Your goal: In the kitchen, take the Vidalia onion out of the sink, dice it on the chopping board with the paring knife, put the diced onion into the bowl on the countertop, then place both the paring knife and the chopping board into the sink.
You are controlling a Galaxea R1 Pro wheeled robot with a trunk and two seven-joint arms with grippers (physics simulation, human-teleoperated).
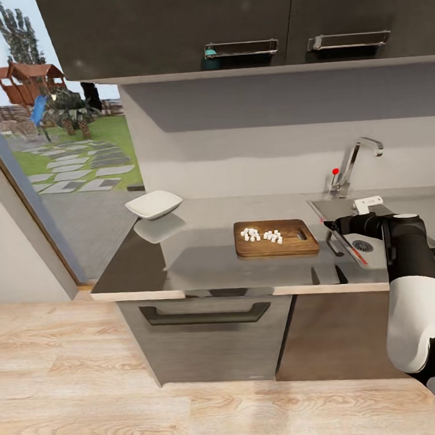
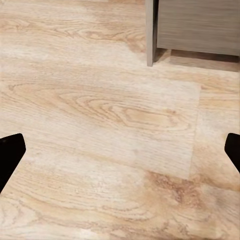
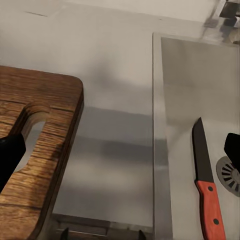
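Near the surface's (image 1: 202, 270) middle, the head view shows diced onion (image 1: 261, 234) on the chopping board (image 1: 275, 238); the bowl (image 1: 153, 204) at the left end looks unfilled. Left wrist: the left pincer (image 2: 120, 150) gapes, grasping nothing, over floor. Right wrist: the right pincer (image 3: 122, 150) is released, the paring knife (image 3: 206, 180) already in the sink (image 3: 185, 90). Dicing done; bowl filling and board remain.

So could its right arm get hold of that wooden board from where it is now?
Probably yes: the right gripper hangs open just beside the chopping board, with bare countertop between them. The diced onion on top could spill.
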